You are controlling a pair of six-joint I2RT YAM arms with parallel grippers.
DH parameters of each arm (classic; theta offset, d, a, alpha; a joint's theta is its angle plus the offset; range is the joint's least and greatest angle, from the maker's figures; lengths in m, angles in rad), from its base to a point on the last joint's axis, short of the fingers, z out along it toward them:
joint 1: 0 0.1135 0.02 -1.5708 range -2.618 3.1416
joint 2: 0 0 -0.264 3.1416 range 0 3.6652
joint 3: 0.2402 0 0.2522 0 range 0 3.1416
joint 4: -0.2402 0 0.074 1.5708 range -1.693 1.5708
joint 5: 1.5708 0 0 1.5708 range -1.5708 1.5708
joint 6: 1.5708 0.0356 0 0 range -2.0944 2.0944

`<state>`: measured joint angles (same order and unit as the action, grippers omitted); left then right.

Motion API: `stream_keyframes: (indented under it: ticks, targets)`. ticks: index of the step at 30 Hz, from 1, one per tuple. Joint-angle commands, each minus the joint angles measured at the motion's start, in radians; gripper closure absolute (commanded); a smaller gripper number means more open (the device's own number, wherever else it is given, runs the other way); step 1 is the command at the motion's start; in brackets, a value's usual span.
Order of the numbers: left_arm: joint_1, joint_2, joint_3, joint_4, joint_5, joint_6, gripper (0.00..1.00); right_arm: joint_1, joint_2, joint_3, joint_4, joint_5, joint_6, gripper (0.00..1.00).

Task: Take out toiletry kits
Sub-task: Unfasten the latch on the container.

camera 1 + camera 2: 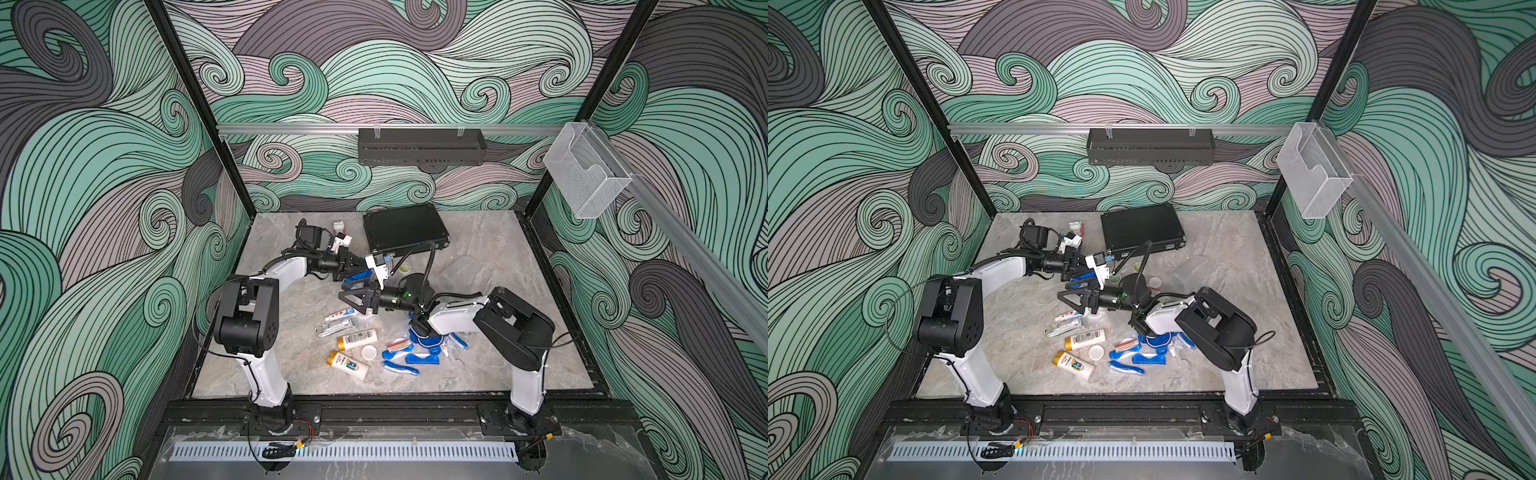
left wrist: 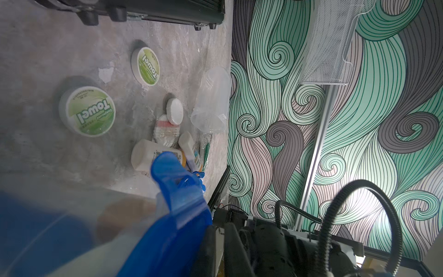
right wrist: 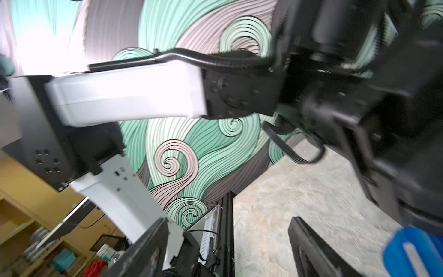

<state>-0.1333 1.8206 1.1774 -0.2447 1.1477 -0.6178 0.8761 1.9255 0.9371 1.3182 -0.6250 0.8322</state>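
My left gripper (image 1: 358, 270) is shut on a clear tumbler (image 1: 356, 277) with a round blue clip-tab lid (image 2: 172, 182), held above the table's middle. The lid and clear wall fill the near part of the left wrist view, beside the jaws. My right gripper (image 1: 350, 293) hangs just in front of it, open, with nothing between its fingers (image 3: 311, 251); the blue lid (image 3: 412, 251) sits off to one side. Loose on the table lie gold-capped bottles (image 1: 356, 338), small tubes (image 1: 338, 318), a razor (image 1: 398, 345) and blue toothbrushes (image 1: 409, 359).
An empty clear tumbler (image 2: 211, 100) lies on its side right of the table's middle. Two green towel discs (image 2: 87, 111) and more bottles (image 2: 143, 156) rest nearby. The black ribbed briefcase (image 1: 405, 228) lies shut at the back. Both forearms cross the table's centre.
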Motion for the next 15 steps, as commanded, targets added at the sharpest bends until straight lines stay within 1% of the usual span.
stream_keyframes:
  ticks: [1, 3, 6, 8, 10, 12, 15]
  targets:
    - [-0.006, 0.085, -0.062, -0.13, -0.199, 0.011, 0.88, -0.012, -0.018, 0.007, 0.078, -0.054, -0.028, 0.21]
    - [-0.005, 0.073, -0.037, -0.162, -0.199, 0.03, 0.87, -0.023, -0.044, -0.012, 0.019, -0.083, -0.058, 0.21]
    - [0.0, 0.036, 0.013, -0.233, -0.209, 0.07, 0.83, -0.047, -0.11, -0.06, -0.15, -0.123, -0.181, 0.2]
    - [0.004, 0.011, 0.05, -0.283, -0.213, 0.092, 0.75, -0.074, -0.151, -0.078, -0.248, -0.143, -0.233, 0.21]
    - [0.008, -0.019, 0.092, -0.322, -0.21, 0.106, 0.61, -0.11, -0.199, -0.094, -0.336, -0.143, -0.269, 0.2]
    - [0.011, -0.043, 0.132, -0.356, -0.206, 0.115, 0.51, -0.143, -0.233, -0.102, -0.393, -0.152, -0.292, 0.2]
    - [0.012, -0.063, 0.212, -0.435, -0.2, 0.147, 0.44, -0.174, -0.283, -0.113, -0.483, -0.129, -0.355, 0.2]
